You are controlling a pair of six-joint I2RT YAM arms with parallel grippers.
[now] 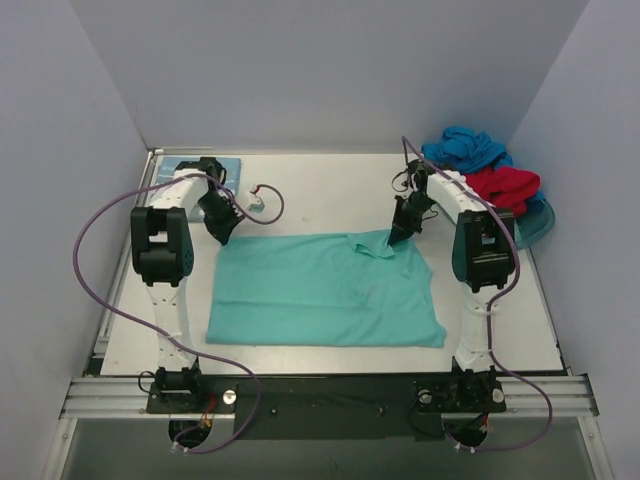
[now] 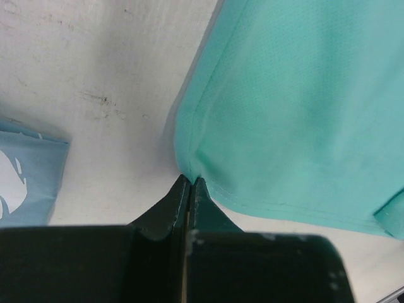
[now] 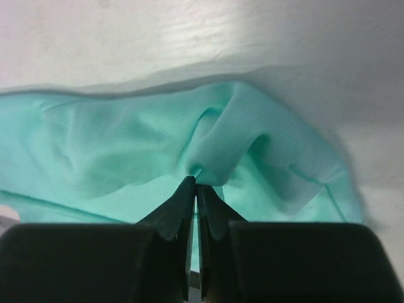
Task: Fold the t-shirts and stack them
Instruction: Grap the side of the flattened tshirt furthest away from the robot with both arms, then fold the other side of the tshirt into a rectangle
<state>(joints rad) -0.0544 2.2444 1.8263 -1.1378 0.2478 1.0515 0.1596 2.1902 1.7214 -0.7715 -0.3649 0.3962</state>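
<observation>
A soft mint-green cloth t-shirt (image 1: 325, 290) is lying spread flat in the middle; a red cloth shirt (image 1: 503, 185) and a bright-blue cloth shirt (image 1: 463, 148) are lying crumpled far right.

You've got a plain mint-green t-shirt (image 1: 325, 290), no print, on a white table (image 1: 330, 190) with grey scuffs. Far left: blue-teal t-shirt (image 2: 38, 183), white lettering. Far right: red t-shirt (image 1: 505, 185), bright blue t-shirt (image 1: 462, 148), translucent blue tray (image 1: 540, 224). Your left gripper (image 2: 190, 180) and right gripper (image 3: 195, 183) are black; cables (image 1: 85, 240) purple.

Blue-teal lettered shirt (image 2: 28, 183) partly beyond the left wrist view's edge.
</observation>
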